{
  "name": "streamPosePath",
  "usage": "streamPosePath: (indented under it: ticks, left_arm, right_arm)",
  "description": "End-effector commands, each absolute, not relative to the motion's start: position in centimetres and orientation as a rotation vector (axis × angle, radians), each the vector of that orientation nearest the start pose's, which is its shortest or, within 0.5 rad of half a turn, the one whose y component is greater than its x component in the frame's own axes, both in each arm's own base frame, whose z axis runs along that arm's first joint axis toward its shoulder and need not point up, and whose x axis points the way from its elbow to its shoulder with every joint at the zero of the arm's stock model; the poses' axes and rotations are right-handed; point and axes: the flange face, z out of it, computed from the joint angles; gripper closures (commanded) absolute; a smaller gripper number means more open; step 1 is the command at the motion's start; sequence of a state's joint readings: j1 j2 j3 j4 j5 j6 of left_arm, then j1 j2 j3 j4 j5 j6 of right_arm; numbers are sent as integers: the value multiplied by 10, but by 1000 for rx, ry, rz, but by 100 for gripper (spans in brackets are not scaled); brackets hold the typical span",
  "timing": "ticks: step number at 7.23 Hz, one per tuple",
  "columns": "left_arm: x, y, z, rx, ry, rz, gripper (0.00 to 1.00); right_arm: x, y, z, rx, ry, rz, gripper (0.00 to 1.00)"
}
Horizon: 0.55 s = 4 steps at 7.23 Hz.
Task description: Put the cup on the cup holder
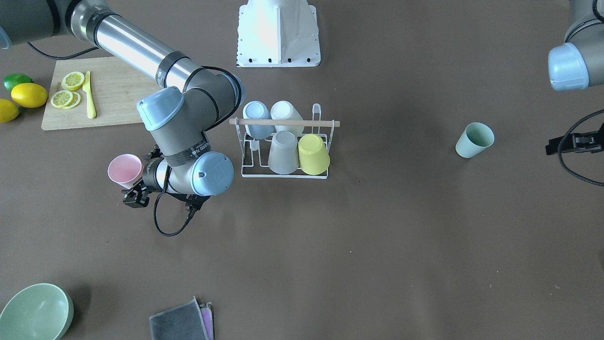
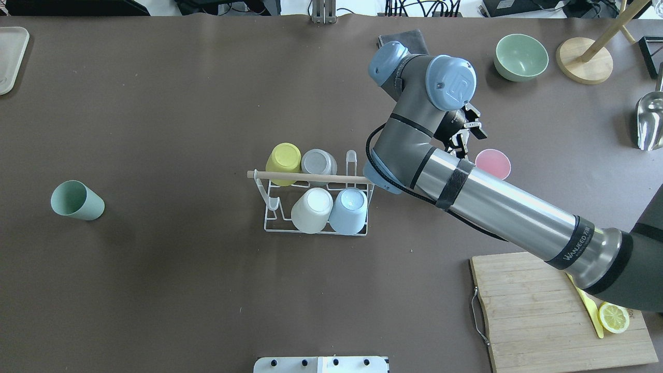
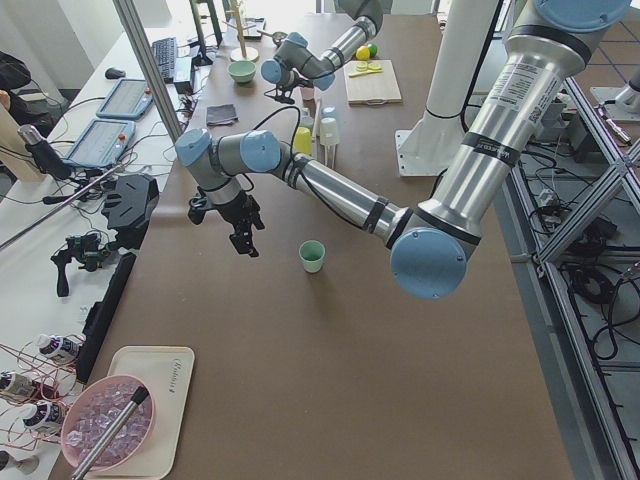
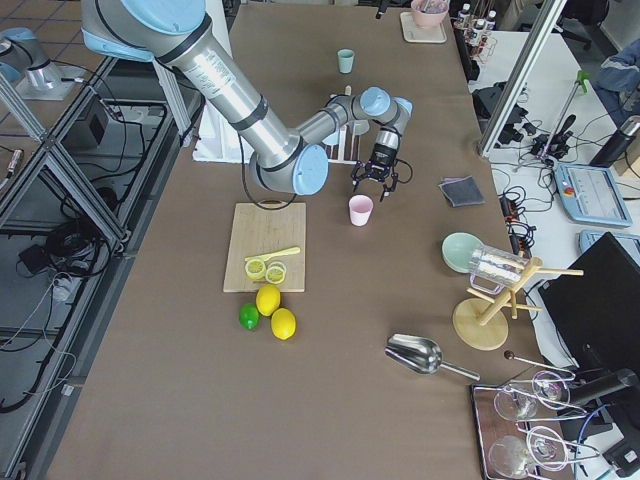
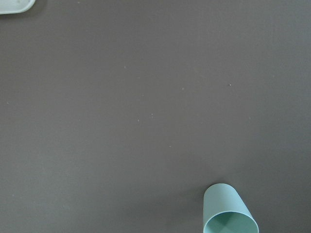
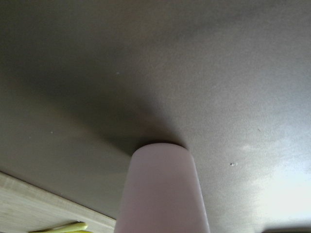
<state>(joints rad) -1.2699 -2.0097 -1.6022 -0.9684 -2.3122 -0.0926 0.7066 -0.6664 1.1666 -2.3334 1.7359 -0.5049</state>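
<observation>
The white wire cup holder (image 1: 283, 123) with a wooden rod on top stands mid-table and carries several upturned cups; it also shows in the overhead view (image 2: 311, 177). A pink cup (image 1: 124, 169) (image 2: 493, 163) stands upright, mouth up, apart from the holder (image 6: 163, 191). My right gripper (image 2: 466, 133) hangs open just beside and above the pink cup and does not hold it. A green cup (image 1: 474, 140) stands alone at the other side (image 2: 76, 200) (image 5: 228, 213). My left gripper (image 1: 564, 144) hovers near it; its jaws are open.
A wooden cutting board (image 1: 113, 94) with lemon slices and a yellow knife lies behind the right arm, with whole lemons and a lime (image 1: 23, 94) beside it. A green bowl (image 1: 35, 314) and a folded grey cloth (image 1: 181, 323) sit at the operators' edge.
</observation>
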Motion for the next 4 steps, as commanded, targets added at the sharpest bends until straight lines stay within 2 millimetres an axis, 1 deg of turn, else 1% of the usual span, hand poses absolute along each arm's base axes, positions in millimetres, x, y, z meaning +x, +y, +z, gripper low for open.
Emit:
streamPosePath:
  ticks: [1,2,3,4]
  left_arm:
    - [189,-614,466,-315,684,242,2]
    - [197,-615,480,-328,687,300,2]
    - [220,-629,490,-347,692,395,2]
    - [242,-638,495,-383,682,414,2]
  right_arm:
    - [-498,-575,365,-310,-120,-1356,0]
    - [-498,-574,365,-312,-119,-1358,0]
    - [-502,-570,371,-322,-119,-1378,0]
    - [-504,-569,373,-322,-119,-1387,0]
